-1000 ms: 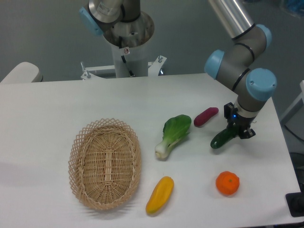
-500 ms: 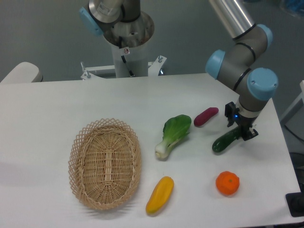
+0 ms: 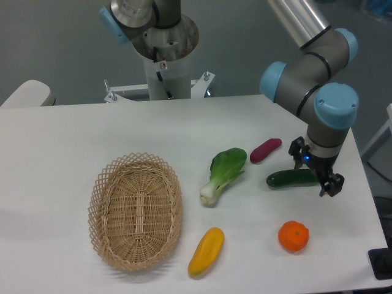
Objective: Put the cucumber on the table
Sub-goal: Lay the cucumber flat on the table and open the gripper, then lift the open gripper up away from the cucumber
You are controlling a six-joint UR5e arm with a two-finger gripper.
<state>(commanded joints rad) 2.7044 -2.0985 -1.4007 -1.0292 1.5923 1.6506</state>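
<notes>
There is a single view, looking down from the front of the table (image 3: 92, 141). The arm comes in from the top right, and its gripper (image 3: 315, 169) hangs well above the table near the right edge. Its two dark fingers (image 3: 331, 183) are spread, one toward the far side of the cucumber's right end and one toward the front side. Whether either finger touches the cucumber cannot be told, but the jaws look parted rather than clamped.

The cucumber (image 3: 290, 179) lies flat on the table, lengthwise roughly parallel to the front edge, with its right end under the gripper. It sits in the right part of the table, between the purple vegetable (image 3: 266, 150) toward the back and the orange (image 3: 293, 236) toward the front edge, apart from both.

The bok choy (image 3: 222, 173) lies near the middle of the table, white stem toward the front, leafy end toward the back, left of the cucumber. A yellow vegetable (image 3: 206, 251) lies close to the front edge, in front of the bok choy. The basket (image 3: 135, 210) rests in the left front part of the table with nothing visible inside it. The robot base (image 3: 164, 49) stands behind the back edge.
</notes>
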